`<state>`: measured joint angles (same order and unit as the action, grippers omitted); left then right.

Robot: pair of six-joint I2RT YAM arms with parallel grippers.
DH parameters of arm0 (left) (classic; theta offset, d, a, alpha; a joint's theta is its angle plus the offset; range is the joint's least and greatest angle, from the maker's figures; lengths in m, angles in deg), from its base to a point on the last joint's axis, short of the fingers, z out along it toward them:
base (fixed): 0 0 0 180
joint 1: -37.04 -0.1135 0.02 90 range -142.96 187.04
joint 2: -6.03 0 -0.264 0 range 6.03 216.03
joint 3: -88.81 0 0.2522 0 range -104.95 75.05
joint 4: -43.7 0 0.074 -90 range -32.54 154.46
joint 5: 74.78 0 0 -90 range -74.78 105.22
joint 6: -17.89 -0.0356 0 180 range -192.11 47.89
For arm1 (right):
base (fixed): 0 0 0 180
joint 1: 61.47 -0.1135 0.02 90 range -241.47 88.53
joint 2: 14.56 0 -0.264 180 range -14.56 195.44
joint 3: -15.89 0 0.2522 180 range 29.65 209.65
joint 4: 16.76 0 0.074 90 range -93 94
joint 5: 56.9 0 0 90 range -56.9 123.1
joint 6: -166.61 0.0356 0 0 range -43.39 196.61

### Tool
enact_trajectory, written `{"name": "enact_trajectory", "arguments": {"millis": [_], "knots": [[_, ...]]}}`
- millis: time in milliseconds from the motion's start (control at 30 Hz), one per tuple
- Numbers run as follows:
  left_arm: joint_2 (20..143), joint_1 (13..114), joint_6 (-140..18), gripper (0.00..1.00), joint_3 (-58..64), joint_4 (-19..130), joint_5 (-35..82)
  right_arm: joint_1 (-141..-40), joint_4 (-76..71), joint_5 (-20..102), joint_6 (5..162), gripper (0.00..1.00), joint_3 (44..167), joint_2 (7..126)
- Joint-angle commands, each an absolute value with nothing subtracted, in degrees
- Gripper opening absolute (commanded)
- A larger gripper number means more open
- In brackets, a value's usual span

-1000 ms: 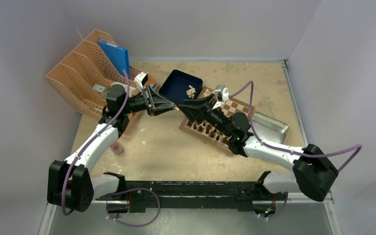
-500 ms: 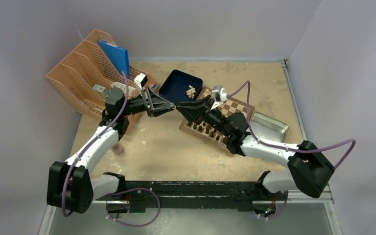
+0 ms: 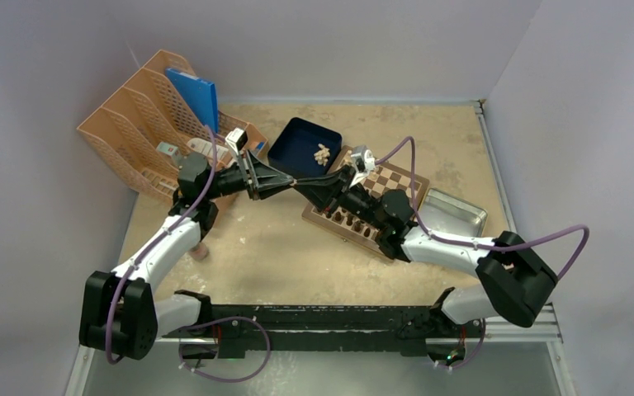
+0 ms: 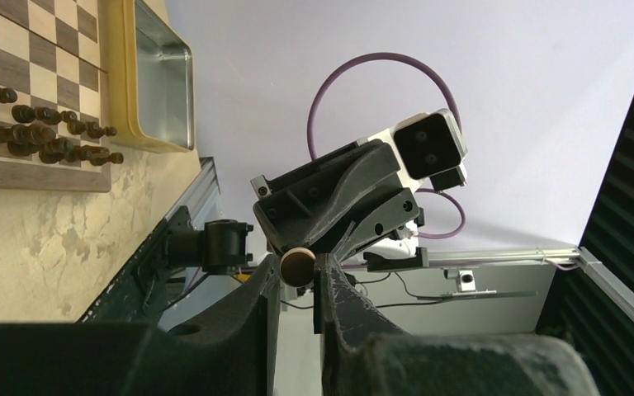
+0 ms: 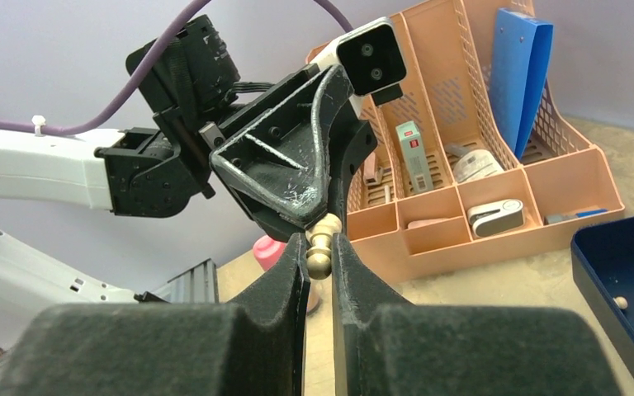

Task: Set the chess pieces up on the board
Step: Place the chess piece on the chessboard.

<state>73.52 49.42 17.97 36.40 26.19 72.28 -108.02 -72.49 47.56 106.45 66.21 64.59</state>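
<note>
Both left hand (image 4: 298, 272) and right hand (image 5: 320, 252) clamp one chess piece (image 5: 320, 239) near blue tray (image 3: 293, 144).

No legible text or labels

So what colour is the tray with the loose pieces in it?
The tray is dark blue, clearest from the top camera.

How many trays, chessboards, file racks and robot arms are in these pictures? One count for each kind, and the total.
Trays: 2, a blue tray and a metal tray
Chessboard: 1
File rack: 1
Robot arms: 2, left arm and right arm
Total: 6
</note>
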Motion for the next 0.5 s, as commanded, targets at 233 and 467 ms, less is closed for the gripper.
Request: {"name": "enact_trajectory", "arguments": {"millis": [233,467], "knots": [[70.6,48.8,7.8,0.42,33.0,34.6,69.4,-108.0,-68.1,42.0,104.6,0.01,68.0,60.2],[68.1,48.7,-19.0,0.61,20.9,61.8,62.1,-107.8,-45.7,28.4,98.1,0.00,74.4,56.5]]}}
